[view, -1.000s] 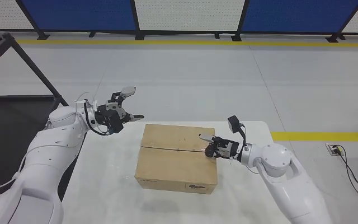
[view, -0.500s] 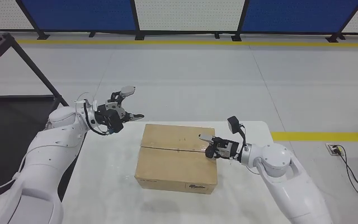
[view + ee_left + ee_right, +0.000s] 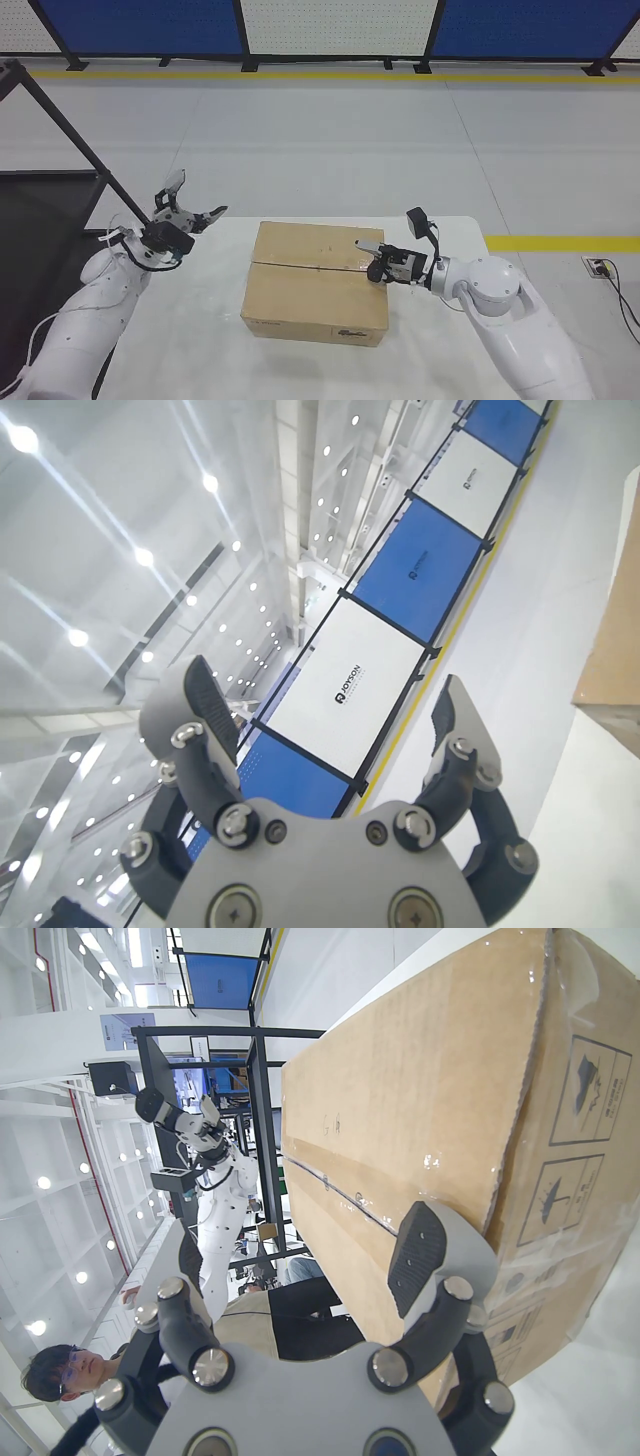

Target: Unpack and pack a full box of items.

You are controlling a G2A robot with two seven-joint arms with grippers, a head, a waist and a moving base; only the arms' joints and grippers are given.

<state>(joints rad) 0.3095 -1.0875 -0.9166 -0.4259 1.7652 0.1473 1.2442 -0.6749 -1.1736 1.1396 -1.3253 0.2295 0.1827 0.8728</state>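
Top looks down; all three likely share box [image 3: 315, 285].

The box [image 3: 315, 283] sits on the tabletop [image 3: 200, 330] close to its far edge, with bare tabletop to its left and in front of it. The left gripper [image 3: 197, 195] hangs near the tabletop's far left corner, apart from the box, while the right gripper [image 3: 370, 256] is at the box's right edge, beside the end of the seam running across its top. A rack [image 3: 40, 215] stands just left of the tabletop, and partition panels [image 3: 340, 25] line the floor far behind.
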